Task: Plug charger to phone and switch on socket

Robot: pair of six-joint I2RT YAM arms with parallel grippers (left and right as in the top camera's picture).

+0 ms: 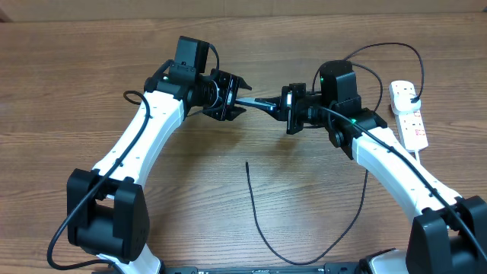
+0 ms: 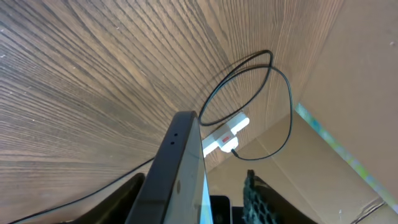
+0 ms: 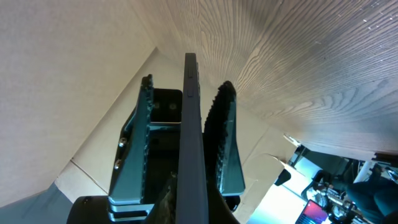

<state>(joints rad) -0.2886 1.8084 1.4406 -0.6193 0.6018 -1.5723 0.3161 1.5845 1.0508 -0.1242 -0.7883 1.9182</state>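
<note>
Your right gripper clamps phone aloft; left gripper open at its 9 o'clock end. 2 steps left: insert charger, switch socket.

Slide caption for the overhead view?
Left claw and right claw meet at the edge-on phone; charger tip lies free, socket far right.
</note>
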